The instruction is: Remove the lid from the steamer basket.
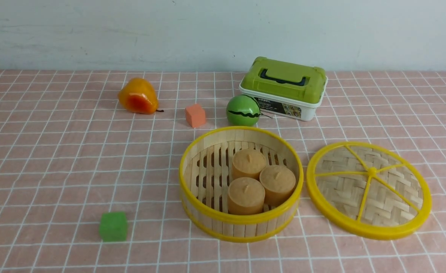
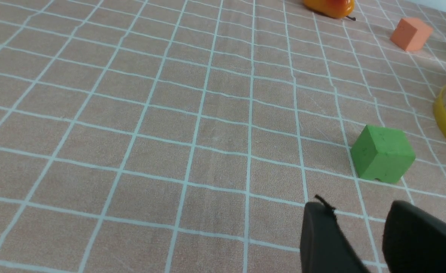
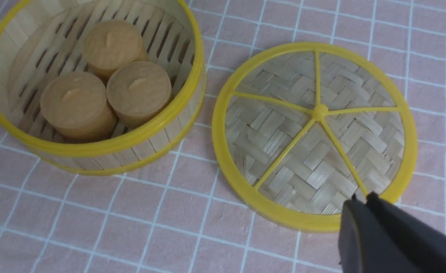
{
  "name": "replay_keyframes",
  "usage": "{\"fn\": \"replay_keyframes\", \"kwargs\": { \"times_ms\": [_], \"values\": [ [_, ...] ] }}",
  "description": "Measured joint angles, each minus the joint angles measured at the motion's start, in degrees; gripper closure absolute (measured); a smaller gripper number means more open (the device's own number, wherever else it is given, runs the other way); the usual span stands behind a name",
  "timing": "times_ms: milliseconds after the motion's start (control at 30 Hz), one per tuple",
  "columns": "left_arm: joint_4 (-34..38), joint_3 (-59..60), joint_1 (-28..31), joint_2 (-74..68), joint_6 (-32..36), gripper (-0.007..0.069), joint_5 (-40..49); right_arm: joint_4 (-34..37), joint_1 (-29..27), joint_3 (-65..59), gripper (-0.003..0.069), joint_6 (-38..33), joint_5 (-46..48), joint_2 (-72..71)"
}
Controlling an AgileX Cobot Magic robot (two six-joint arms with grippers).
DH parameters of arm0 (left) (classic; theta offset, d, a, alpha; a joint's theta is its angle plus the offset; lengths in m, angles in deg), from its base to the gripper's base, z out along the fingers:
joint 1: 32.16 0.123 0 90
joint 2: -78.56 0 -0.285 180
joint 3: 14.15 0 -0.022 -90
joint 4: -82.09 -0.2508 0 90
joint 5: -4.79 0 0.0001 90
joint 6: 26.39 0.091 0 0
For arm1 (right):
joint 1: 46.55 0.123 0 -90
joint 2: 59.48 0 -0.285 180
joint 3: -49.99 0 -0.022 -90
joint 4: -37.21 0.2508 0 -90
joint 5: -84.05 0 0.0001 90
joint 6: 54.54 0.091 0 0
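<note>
Beside steamer basket (image 1: 241, 227), lid (image 1: 368, 189), rims apart.

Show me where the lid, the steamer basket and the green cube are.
lid (image 1: 371, 171): front view, on its central knob.
steamer basket (image 1: 241, 229): front view, on its near outer wall.
green cube (image 1: 113, 226): front view, on its front face.

A pale grey-white painted wall (image 1: 223, 34) rises at the far edge of a flat pink cloth with a grid of thin white lines (image 1: 56, 170). The light is soft and even.
</note>
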Motion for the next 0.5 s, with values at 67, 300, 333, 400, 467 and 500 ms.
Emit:
{"fn": "replay_keyframes", "kwargs": {
  "times_ms": [67, 300, 333, 400, 467, 500],
  "values": [
    [0.0, 0.0, 0.0, 0.0, 0.0, 0.0385, 0.0, 0.0, 0.0, -3.5, 0.0683, 0.0, -3.3, -4.4],
    [0.0, 0.0, 0.0, 0.0, 0.0, 0.0385, 0.0, 0.0, 0.0, -8.0, 0.0683, -0.1, -4.6, -15.0],
    [0.0, 0.0, 0.0, 0.0, 0.0, 0.0385, 0.0, 0.0, 0.0, -8.1, 0.0683, -0.1, -4.2, -15.9],
    [0.0, 0.0, 0.0, 0.0, 0.0, 0.0385, 0.0, 0.0, 0.0, -8.1, 0.068, -0.1, -3.5, -17.1],
    [0.0, 0.0, 0.0, 0.0, 0.0, 0.0385, 0.0, 0.0, 0.0, -8.1, 0.0678, -0.1, -2.8, -17.7],
    [0.0, 0.0, 0.0, 0.0, 0.0, 0.0385, 0.0, 0.0, 0.0, -8.1, 0.0676, -0.1, -2.3, -17.9]
  ]
}}
